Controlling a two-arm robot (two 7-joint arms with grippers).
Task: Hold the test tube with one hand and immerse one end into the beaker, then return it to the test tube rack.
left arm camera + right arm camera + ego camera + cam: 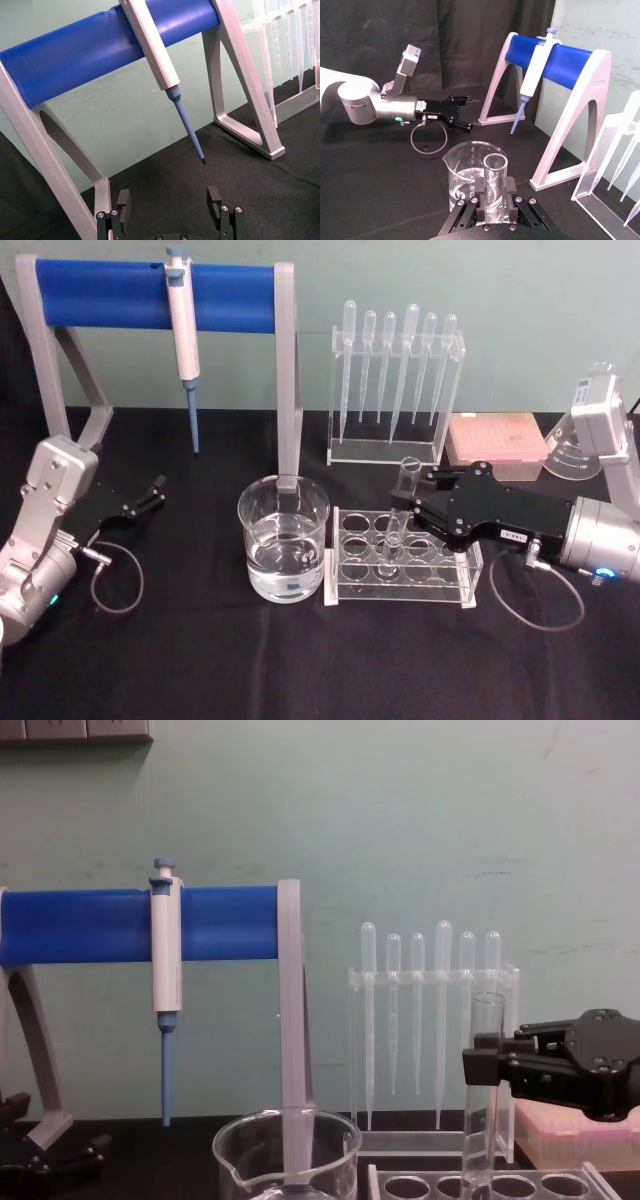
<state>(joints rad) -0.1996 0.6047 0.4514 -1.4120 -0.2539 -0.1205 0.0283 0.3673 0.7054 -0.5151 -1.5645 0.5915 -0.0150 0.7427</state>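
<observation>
Over on the far left the left gripper (pixel 158 490) lies low above the black table (pixel 180 660), its two fingers (pixel 123 200) spread well apart with nothing between them. Beyond those fingertips stands the blue-barred stand (pixel 150 295), and the white pipette with blue tip (pixel 184 350) hangs from its bar, the tip ending above the cloth just ahead of the open fingers. Moving right, the beaker (pixel 284 538) sits upright on the table, partly filled with clear liquid, close in front of the stand's right leg. Just beside it to the right is the clear tube rack (pixel 402 558), its round holes facing up. The right gripper (pixel 400 502) reaches in from the right edge, black and boxy on a silver wrist, and its fingers (pixel 509 186) are clamped on the test tube (pixel 403 505) a little below the rim. The tube stands upright between the pads, its open mouth above them and its lower part dropping down among the rack's holes; from the chest camera its bottom end is cut off by the frame, so I cannot tell whether it rests in the rack. From the right wrist the beaker lies just past the held tube. Behind the fingers stands a rack of thin plastic pipettes (pixel 396 380), and to the right of that a pink box (pixel 497 438).
</observation>
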